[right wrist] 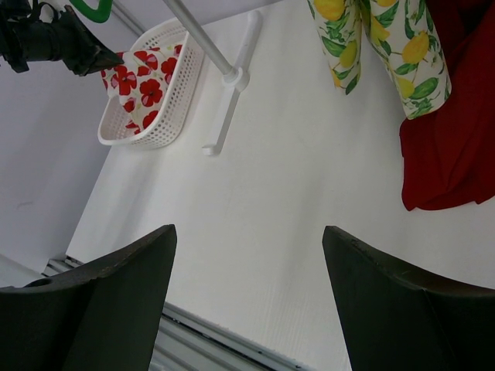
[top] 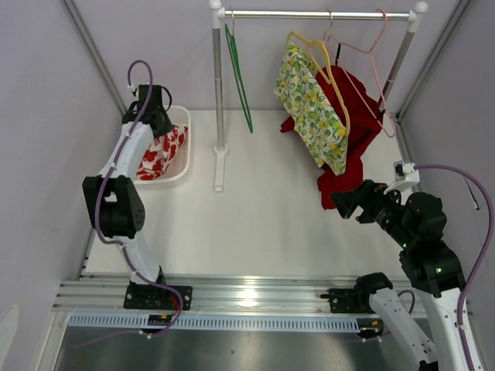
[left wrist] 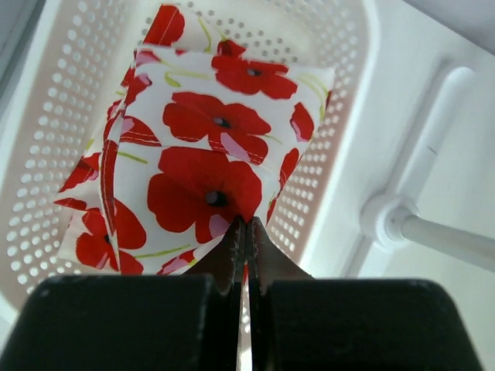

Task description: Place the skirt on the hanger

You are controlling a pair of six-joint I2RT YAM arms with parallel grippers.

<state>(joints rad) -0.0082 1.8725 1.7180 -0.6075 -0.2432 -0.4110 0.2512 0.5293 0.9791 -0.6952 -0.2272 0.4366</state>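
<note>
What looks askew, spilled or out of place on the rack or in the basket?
Nothing stands out. The poppy-print skirt lies folded in the white basket, pinched by the left fingers; the lemon-print garment and the red garment hang on the rack, and the green hanger hangs bare.

The setting was a robotics laboratory cell. The left arm (top: 116,202) and right arm (top: 421,228) stood bolted to an aluminium rail (top: 255,294) beside a white table (top: 271,216), enclosed by plain grey wall panels (top: 39,116).
</note>
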